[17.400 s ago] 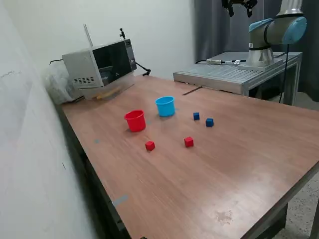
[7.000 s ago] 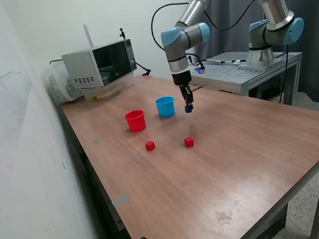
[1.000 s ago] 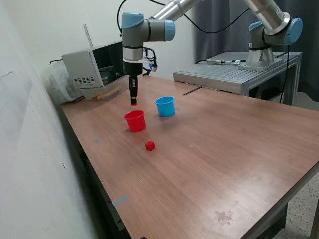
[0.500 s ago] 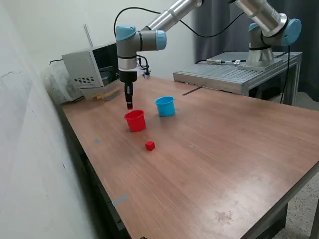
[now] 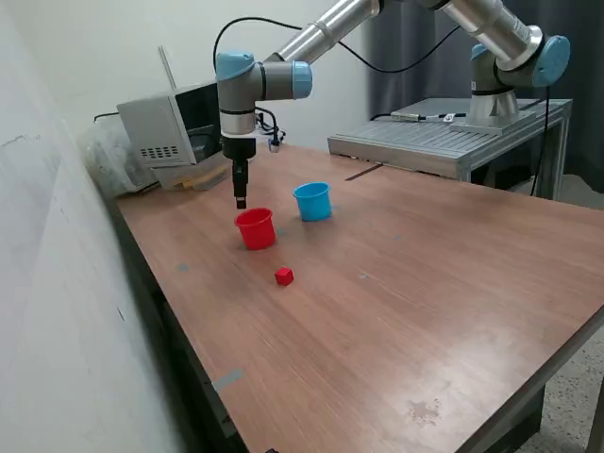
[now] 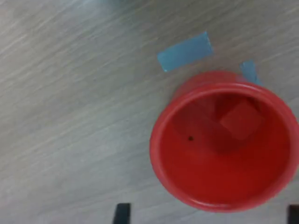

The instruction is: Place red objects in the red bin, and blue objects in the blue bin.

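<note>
The red bin (image 5: 256, 228) stands on the wooden table beside the blue bin (image 5: 312, 201). In the wrist view the red bin (image 6: 201, 186) holds one red cube (image 6: 240, 119) on its floor. A second red cube (image 5: 283, 276) lies on the table in front of the red bin. My gripper (image 5: 240, 200) hangs just above the red bin's rim, toward the exterior view's left. The wrist view shows the gripper (image 6: 208, 217) open, its fingertips (image 6: 122, 214) far apart and holding nothing. No blue cubes are in view.
A grey microwave-like box (image 5: 189, 123) sits at the table's back corner. A raised metal platform (image 5: 444, 142) carries the arm's base (image 5: 493, 104). Strips of blue tape (image 6: 184, 51) lie on the table by the red bin. A wall runs along the exterior view's left.
The gripper has drifted toward the exterior view's left and slightly lower. The red cube it held a second ago has left its fingers, and one now lies in the red bin.
</note>
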